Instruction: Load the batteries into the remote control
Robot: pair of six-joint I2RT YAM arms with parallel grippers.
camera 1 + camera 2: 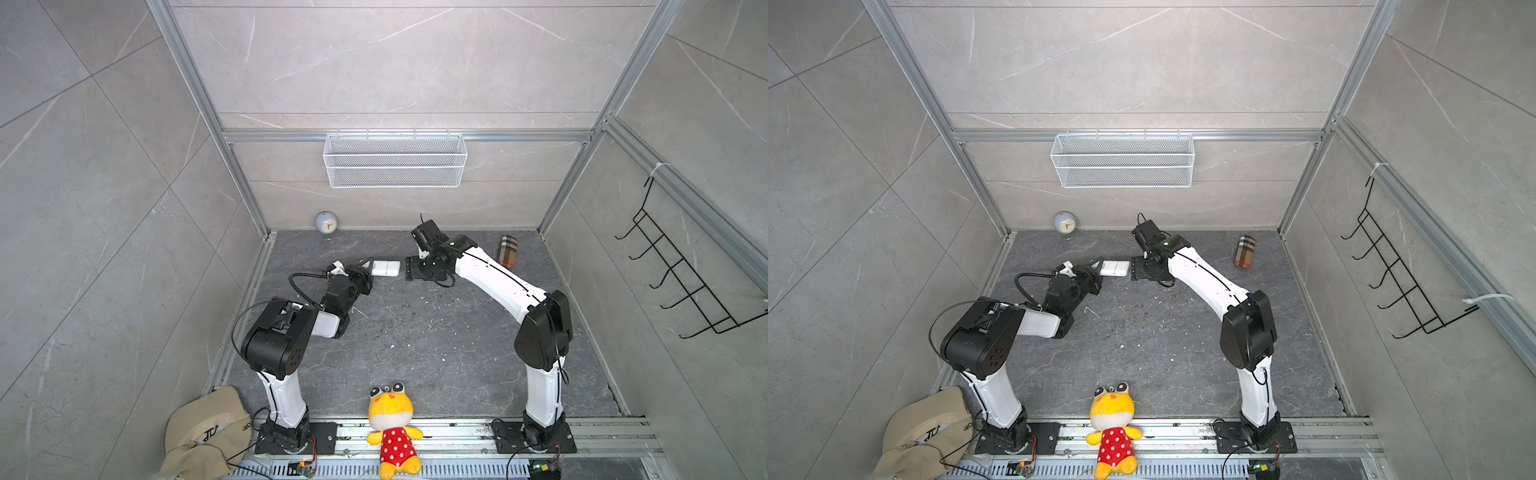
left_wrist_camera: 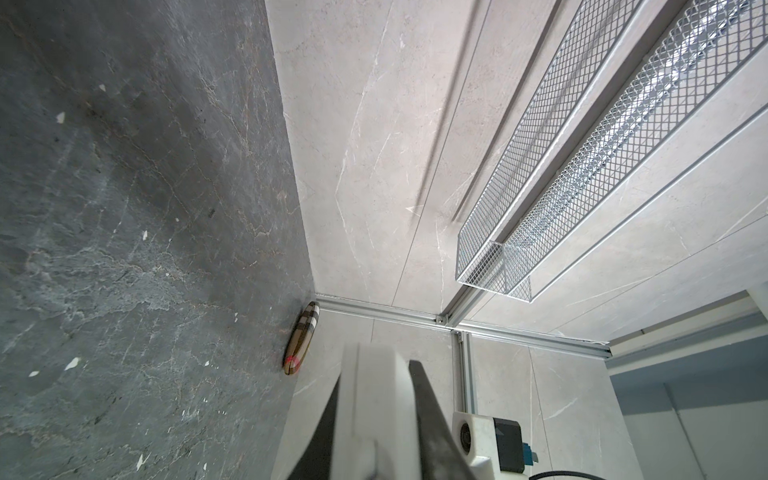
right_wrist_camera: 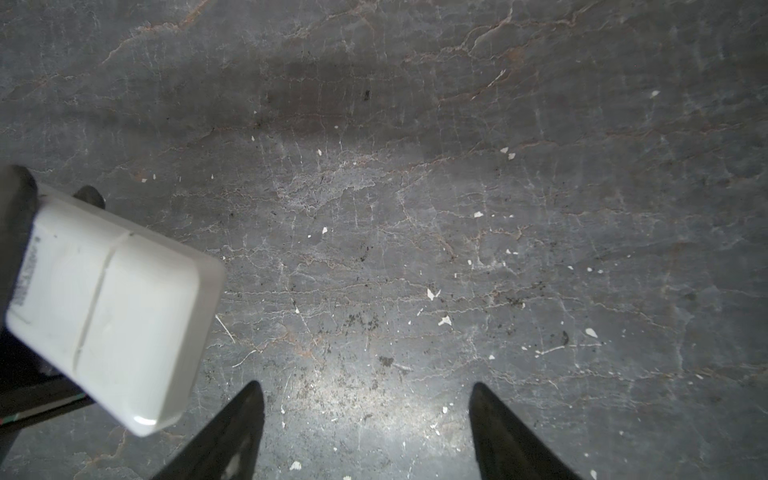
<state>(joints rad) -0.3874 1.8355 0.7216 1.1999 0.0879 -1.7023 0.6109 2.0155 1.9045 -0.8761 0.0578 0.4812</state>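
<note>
At centre-far of the table (image 1: pixel 415 332), the left gripper (image 1: pixel 369 269) clamps the remote control (image 1: pixel 386 267) by its left end, plain back up, cover (image 3: pixel 141 332) on. Just right of it the right gripper (image 1: pixel 409 271) has jaws wide, empty. No batteries in view. Advice: square jaws on cover, slide along seam.

I read both top views as bright and evenly, diffusely lit, with the straight walls (image 1: pixel 104 208) bowed toward the frame edges. The right wrist view is dimmer, with a soft shadow band and one glare patch on the floor (image 3: pixel 365 399). In the left wrist view the remote control (image 2: pixel 374 415) is close, blurred and perhaps overexposed.
</note>
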